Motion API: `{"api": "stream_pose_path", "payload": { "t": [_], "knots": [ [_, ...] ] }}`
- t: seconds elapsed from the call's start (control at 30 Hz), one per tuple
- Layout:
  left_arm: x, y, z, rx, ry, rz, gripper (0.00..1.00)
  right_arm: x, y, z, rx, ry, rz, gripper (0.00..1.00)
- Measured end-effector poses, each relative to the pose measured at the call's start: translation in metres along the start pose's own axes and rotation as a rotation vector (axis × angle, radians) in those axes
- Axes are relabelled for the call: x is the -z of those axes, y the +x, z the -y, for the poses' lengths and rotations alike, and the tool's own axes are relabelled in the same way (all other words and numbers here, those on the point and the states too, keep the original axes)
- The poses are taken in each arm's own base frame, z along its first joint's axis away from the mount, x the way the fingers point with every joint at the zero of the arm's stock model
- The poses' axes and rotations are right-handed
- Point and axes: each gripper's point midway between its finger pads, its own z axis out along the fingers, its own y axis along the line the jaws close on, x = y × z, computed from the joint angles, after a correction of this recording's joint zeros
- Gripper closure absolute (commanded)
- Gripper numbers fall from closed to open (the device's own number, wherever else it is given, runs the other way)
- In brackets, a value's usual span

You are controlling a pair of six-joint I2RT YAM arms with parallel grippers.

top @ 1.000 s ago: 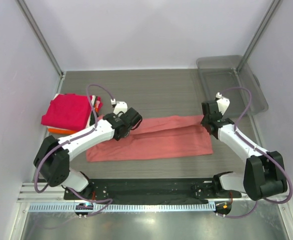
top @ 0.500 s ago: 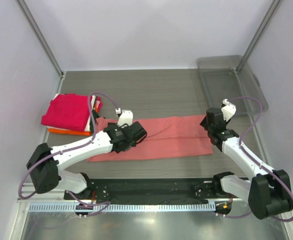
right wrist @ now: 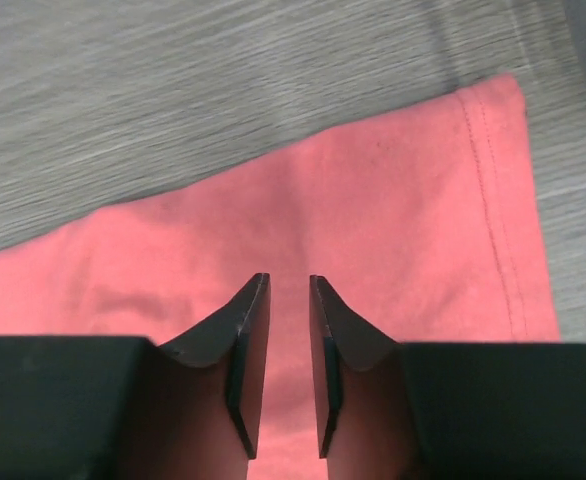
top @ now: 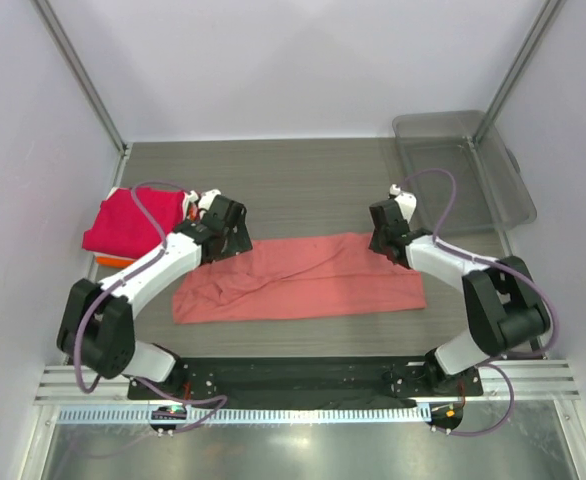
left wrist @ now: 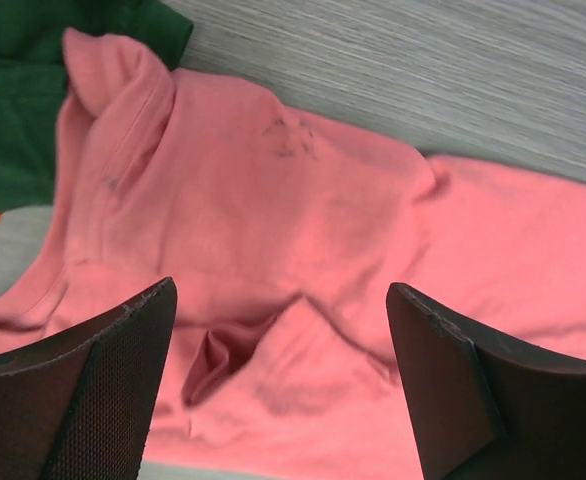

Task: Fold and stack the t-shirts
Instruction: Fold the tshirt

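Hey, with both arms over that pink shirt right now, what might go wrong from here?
1. The left gripper hangs open over the rumpled sleeve end of the pink shirt, right beside the dark green shirt; it might snag that one too.
2. The right gripper has its jaws barely apart over the flat hem corner, so they may slip off without catching cloth.

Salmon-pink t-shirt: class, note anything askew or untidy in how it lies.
The salmon-pink t-shirt is rumpled at its left end: a puckered fold bulges up there, and that edge runs slanted. Its right end lies flat and square.
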Motion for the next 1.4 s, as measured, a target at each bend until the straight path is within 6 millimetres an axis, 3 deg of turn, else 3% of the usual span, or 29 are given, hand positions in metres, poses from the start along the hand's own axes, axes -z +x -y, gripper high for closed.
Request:
{"api": "stream_pose_path", "payload": {
  "t": [0.07,0.17,0.33,0.47,0.67,0.83,0.93,1.03,1.2,1.3,1.4],
  "knots": [
    [-0.017,0.005,-0.001,0.013,-0.015,-0.04,0.16,-0.013,0.007,0.004,0.017,0.055,-0.022,0.82],
    [-0.046,0.016,-0.004,0.036,-0.06,-0.107,0.16,-0.026,0.018,0.017,0.038,0.149,-0.054,0.83],
    [-0.076,0.029,-0.013,0.061,-0.133,-0.165,0.16,-0.035,0.009,0.03,0.026,0.242,-0.038,0.83],
    [-0.084,0.02,-0.015,0.116,-0.148,-0.161,0.16,-0.045,-0.003,0.048,-0.043,0.292,-0.032,0.89],
    [-0.087,0.012,-0.023,0.192,-0.165,-0.142,0.11,-0.05,-0.012,0.07,-0.113,0.337,-0.023,0.88],
    [-0.075,0.014,-0.031,0.176,-0.15,-0.12,0.05,-0.046,-0.012,0.07,-0.113,0.334,-0.027,0.66],
    [-0.063,0.008,-0.034,0.149,-0.147,-0.089,0.04,-0.032,-0.016,0.062,-0.087,0.301,-0.014,0.56],
    [-0.049,-0.006,-0.033,0.147,-0.126,-0.038,0.02,-0.007,-0.028,0.029,-0.054,0.174,0.035,0.48],
    [-0.034,-0.02,-0.029,0.157,-0.078,-0.001,0.06,0.047,-0.039,-0.067,-0.045,-0.307,0.092,0.38],
    [-0.04,-0.014,-0.03,0.151,-0.084,-0.029,0.08,0.07,-0.024,-0.117,-0.029,-0.57,0.057,0.36],
    [-0.052,-0.001,-0.03,0.123,-0.092,-0.09,0.09,0.086,0.009,-0.168,0.031,-0.771,-0.034,0.39]
  ]
}}
